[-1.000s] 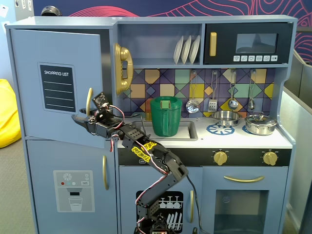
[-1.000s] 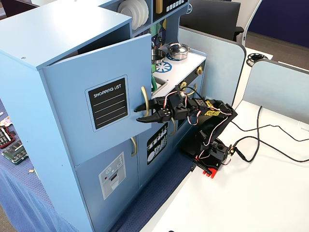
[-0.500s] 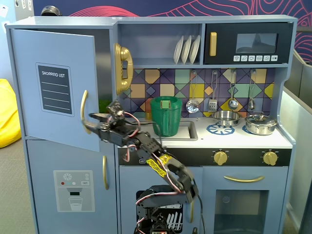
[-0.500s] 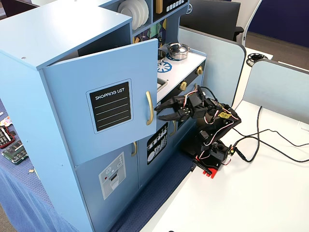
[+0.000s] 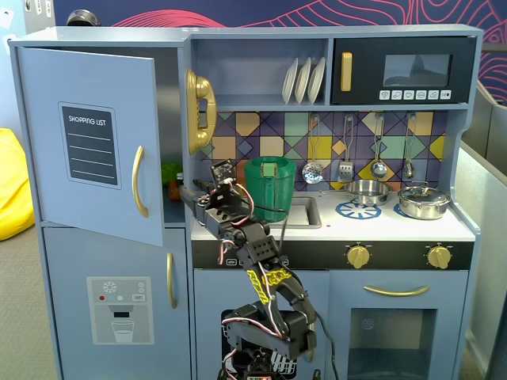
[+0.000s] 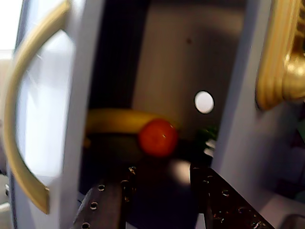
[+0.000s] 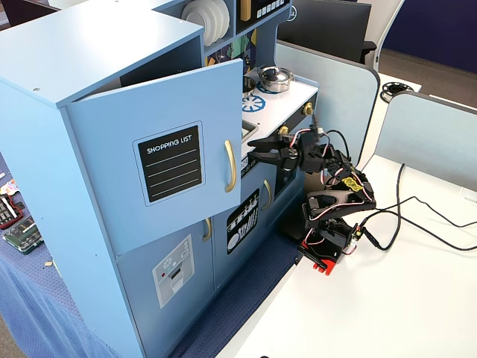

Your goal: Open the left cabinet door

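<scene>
The left cabinet door (image 5: 95, 206), blue-grey with a black "SHOPPING LIST" panel and a curved gold handle (image 5: 139, 180), stands partly open, its free edge swung out from the cabinet. It also shows in another fixed view (image 7: 186, 112) with its handle (image 7: 230, 165). My gripper (image 5: 188, 194) is open and empty, just right of the door's free edge and level with the opening, as a fixed view (image 7: 255, 150) also shows. In the wrist view the gripper (image 6: 159, 179) points into the gap. The door edge (image 6: 81, 95) and handle (image 6: 19, 119) are at the left.
Inside the cabinet lie a banana (image 6: 119, 121), an orange-red round fruit (image 6: 158, 137) and something green (image 5: 169, 172). A gold toy phone (image 5: 200, 111) hangs right of the opening. Below is the dispenser door (image 5: 119, 309). A green cup (image 5: 269, 186) stands by the sink.
</scene>
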You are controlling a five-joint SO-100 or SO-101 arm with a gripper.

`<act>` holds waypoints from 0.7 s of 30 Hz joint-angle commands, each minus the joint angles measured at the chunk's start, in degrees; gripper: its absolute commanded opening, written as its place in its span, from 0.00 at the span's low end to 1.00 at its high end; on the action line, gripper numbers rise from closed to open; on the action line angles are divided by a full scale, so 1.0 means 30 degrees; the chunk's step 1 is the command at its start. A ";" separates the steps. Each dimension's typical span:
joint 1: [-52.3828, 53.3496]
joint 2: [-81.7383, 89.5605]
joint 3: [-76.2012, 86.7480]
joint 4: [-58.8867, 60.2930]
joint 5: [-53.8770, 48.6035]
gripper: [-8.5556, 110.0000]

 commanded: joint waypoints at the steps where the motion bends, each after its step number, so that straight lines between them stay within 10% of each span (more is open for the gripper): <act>1: 0.0410 -0.1963 -0.0381 -0.2314 0.0000 0.12; 21: -1.1338 -0.7822 -0.1670 -0.8555 -0.4893 0.09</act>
